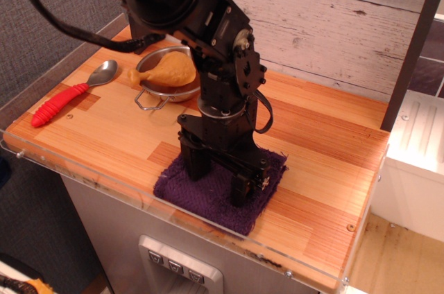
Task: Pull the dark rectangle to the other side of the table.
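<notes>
The dark purple towel [208,200] lies flat at the front edge of the wooden table [326,148], right of the middle. My black gripper [217,178] points straight down over it. Its jaws are spread wide, and both fingertips [195,168] rest on or just above the cloth, one near the towel's left back part and one near its middle. The towel's back part is hidden behind the gripper. Nothing is clamped between the jaws.
A steel bowl [156,79] holding a toy chicken drumstick [170,68] stands at the back left. A red-handled spoon [66,96] lies at the left. A dark upright post [415,44] and a white side unit [420,141] stand at the right. Clear acrylic [104,186] rims the table's front.
</notes>
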Tool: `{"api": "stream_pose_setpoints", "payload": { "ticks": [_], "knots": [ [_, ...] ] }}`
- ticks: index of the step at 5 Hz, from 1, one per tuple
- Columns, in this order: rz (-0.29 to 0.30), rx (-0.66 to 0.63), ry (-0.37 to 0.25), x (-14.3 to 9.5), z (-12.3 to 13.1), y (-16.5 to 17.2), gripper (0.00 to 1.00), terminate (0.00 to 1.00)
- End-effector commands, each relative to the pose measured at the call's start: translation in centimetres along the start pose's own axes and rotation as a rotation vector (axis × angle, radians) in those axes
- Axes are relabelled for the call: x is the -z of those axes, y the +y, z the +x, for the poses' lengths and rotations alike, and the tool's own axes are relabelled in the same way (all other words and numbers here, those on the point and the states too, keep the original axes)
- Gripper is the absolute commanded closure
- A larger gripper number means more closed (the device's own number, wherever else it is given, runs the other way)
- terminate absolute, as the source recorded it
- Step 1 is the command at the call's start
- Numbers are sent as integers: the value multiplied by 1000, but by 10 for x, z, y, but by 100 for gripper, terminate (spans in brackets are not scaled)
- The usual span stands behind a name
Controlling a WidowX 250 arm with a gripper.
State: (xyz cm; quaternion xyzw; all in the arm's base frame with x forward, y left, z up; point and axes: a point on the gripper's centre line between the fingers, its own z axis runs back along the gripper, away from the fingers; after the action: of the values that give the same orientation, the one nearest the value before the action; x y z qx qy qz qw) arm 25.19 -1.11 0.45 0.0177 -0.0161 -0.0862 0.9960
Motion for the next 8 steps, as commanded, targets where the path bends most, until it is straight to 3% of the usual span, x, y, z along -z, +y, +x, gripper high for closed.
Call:
{"api": "stream_pose_setpoints", "payload": {
  "ticks": [1, 3, 6, 8],
  "knots": [
    [-17, 49, 86, 31, -14, 0, 0, 0],
    [-21, 46, 42, 26, 17, -3, 0, 0],
    [-50, 57, 12, 40, 114, -7, 0, 0],
    [-55, 70, 16, 48, 144, -11, 0, 0]
  ]
}}
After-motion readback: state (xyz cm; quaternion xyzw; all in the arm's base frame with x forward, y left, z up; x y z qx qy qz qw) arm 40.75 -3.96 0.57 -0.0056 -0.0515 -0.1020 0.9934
